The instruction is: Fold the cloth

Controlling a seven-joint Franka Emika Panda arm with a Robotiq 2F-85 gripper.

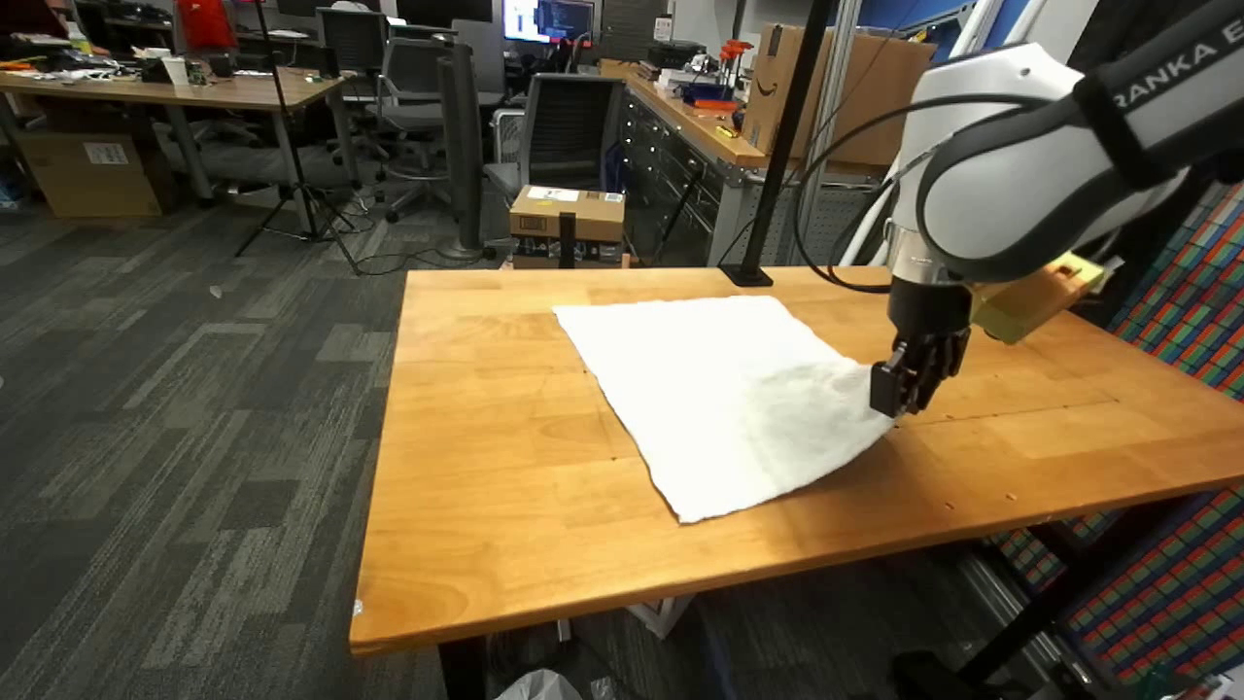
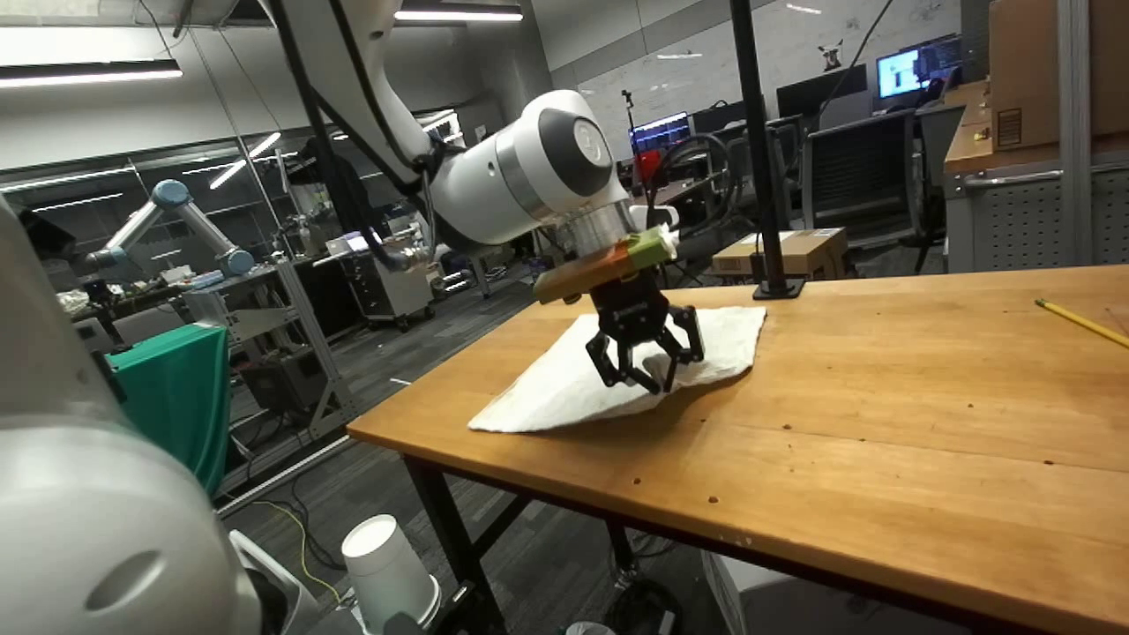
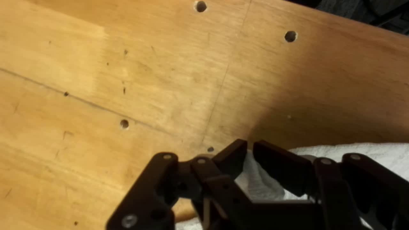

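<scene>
The white cloth (image 1: 700, 389) lies spread on the wooden desk (image 1: 476, 486), mostly flat, with one corner caught in the gripper (image 3: 250, 147). In the wrist view the fingers (image 3: 231, 159) nearly meet, pinching a bunched bit of fabric, so it is grasping the cloth. In an exterior view the held corner is slightly raised; the cloth's lowest corner points toward the desk's near edge, its upper side runs close to the far edge, and its left side stays clear of the left edge. The arm (image 1: 1030, 185) reaches in over the right part of the desk. In both exterior views a black pole (image 2: 758, 141) stands at the far edge, and a cardboard box (image 1: 595, 226) sits beyond that edge. A yellow pencil (image 2: 1080, 320) lies near the far edge, to the right of the pole.
</scene>
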